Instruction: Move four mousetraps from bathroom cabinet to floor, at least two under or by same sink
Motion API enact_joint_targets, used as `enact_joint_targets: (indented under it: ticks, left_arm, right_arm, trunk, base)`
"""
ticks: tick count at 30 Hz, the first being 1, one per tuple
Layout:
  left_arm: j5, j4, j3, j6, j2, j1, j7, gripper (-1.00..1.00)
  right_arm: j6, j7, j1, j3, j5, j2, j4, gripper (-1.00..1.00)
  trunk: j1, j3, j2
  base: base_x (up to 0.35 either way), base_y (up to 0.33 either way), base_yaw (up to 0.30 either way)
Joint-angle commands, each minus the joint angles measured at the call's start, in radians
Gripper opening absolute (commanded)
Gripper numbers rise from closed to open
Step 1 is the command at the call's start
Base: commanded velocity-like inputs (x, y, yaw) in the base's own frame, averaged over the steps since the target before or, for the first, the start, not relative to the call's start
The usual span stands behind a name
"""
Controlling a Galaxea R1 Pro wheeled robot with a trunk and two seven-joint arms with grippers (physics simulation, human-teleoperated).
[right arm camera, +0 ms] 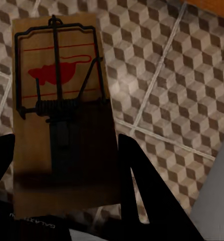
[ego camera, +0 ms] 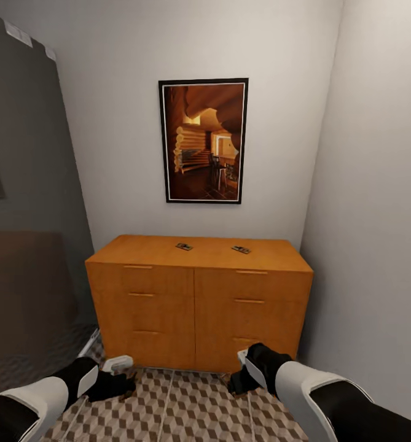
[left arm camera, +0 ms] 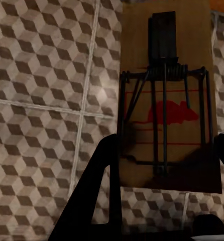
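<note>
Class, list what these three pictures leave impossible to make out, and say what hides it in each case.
- Head view: the two mousetraps on the cabinet top are too small for detail.
- Left wrist view: the held mousetrap is cut off by the top edge.
- Right wrist view: the other held mousetrap has its near end lost in dark shadow.

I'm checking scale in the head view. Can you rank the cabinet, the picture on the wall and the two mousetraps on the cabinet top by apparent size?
1. cabinet
2. picture
3. left mousetrap and right mousetrap: both tiny and alike, so I won't rank them.
</note>
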Motion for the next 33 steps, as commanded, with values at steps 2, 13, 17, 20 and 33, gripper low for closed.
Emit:
enact_joint_targets:
  ticks: [2,13,17,20,33]
  left_arm:
    - [0.04,0.001,-0.007,-0.005,0.0,0.028,-0.002,-1.0]
    - [0.131,0.002,-0.007,-0.173,-0.006,0.223,0.069,-1.0]
    - [0.168,0.002,-0.007,-0.223,-0.021,0.274,0.091,-1.0]
    - [0.193,0.002,-0.007,-0.273,-0.037,0.308,0.098,-1.0]
    - [0.23,0.002,-0.006,-0.334,-0.051,0.401,0.101,-1.0]
  right_arm:
    - [-0.02,0.005,0.035,0.007,0.001,0.0,0.003,-1.0]
    - [-0.121,0.003,0.213,0.008,0.0,0.0,0.005,-1.0]
    - [-0.168,-0.001,0.276,0.008,0.0,0.0,0.005,-1.0]
    - [-0.199,-0.012,0.308,0.008,-0.001,0.0,0.005,-1.0]
    - [-0.27,-0.026,0.37,0.008,0.0,0.0,0.006,-1.0]
  trunk:
    - [0.0,-0.001,-0.001]
    - [0.0,-0.001,-0.001]
    - [0.0,-0.001,-0.001]
    - [0.0,-0.001,-0.001]
    - [0.0,-0.001,-0.001]
  base:
    - [0.0,0.0,0.203]
    - [0.0,0.0,0.258]
    - [0.0,0.0,0.269]
    - [0.0,0.0,0.27]
    - [0.0,0.0,0.27]
